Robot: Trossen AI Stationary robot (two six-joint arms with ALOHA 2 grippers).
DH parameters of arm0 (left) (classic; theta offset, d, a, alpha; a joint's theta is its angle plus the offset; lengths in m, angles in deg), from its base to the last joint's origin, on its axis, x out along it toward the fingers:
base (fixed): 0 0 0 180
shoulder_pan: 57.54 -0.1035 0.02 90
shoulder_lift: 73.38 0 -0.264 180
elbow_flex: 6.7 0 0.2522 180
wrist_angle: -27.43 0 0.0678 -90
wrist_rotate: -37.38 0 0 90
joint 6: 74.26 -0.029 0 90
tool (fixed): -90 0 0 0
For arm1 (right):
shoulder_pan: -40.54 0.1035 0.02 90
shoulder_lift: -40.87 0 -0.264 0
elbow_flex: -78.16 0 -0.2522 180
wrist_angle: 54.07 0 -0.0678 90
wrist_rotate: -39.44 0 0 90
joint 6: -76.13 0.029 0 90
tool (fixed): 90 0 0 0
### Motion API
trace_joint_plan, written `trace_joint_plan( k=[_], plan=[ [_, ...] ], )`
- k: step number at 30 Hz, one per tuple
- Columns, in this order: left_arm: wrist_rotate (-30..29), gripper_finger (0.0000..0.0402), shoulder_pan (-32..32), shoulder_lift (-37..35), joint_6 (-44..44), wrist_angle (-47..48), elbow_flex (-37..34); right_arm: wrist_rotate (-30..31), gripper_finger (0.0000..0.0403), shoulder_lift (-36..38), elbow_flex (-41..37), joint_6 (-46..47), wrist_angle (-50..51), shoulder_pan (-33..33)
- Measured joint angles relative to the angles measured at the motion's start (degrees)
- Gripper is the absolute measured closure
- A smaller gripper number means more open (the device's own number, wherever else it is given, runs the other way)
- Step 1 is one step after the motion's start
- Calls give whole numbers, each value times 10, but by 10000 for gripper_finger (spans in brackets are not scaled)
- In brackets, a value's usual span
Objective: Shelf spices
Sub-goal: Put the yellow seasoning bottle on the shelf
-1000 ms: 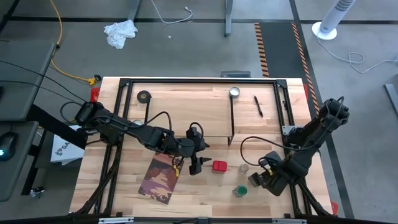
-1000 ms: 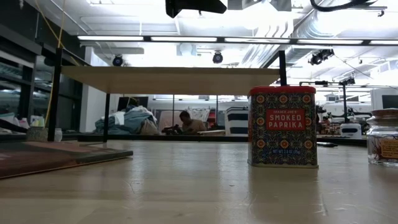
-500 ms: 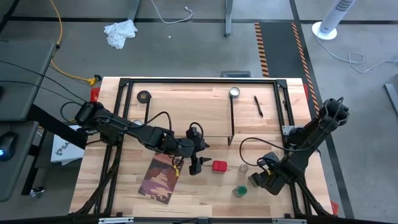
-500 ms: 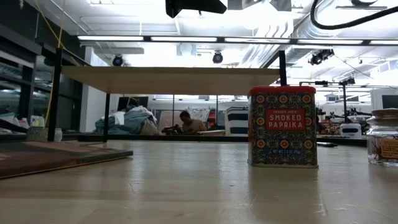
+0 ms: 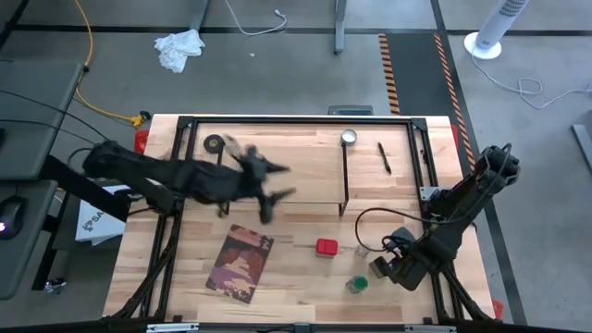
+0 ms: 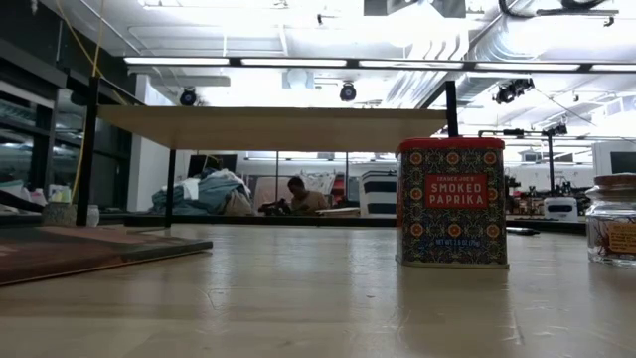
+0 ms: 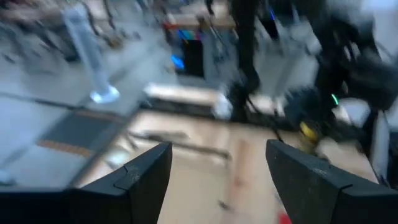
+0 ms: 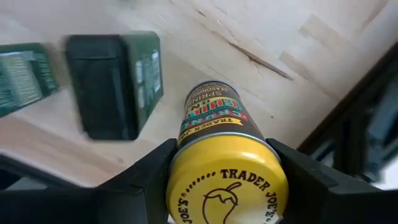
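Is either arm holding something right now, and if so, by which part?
The right gripper has its fingers either side of the yellow-topped jar, at its cap. The left gripper holds nothing.

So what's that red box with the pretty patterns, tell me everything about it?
The red box is a small tin labelled SMOKED PAPRIKA on a red panel, wrapped in a dark blue, red and cream tile pattern under a plain red lid. It stands upright on the wooden table, lid shut, in front of the shelf, not on it. Nothing touches it; a clear glass jar stands apart beside it.
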Motion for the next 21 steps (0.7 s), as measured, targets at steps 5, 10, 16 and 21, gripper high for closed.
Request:
trace_joint_plan(
  k=[5,10,16,21],
  plan=[
    [-42,145,1,-105,-12,-62,0,70,193,9,109,-19,160,-5],
    [-42,145,1,-198,-48,-100,1,216,193,17,245,-49,257,-45],
    [40,145,3,-255,-82,-93,1,316,193,-2,395,-278,249,-171],
    [45,145,15,-267,-80,-37,0,286,193,-75,514,-484,247,-318]
  ],
)
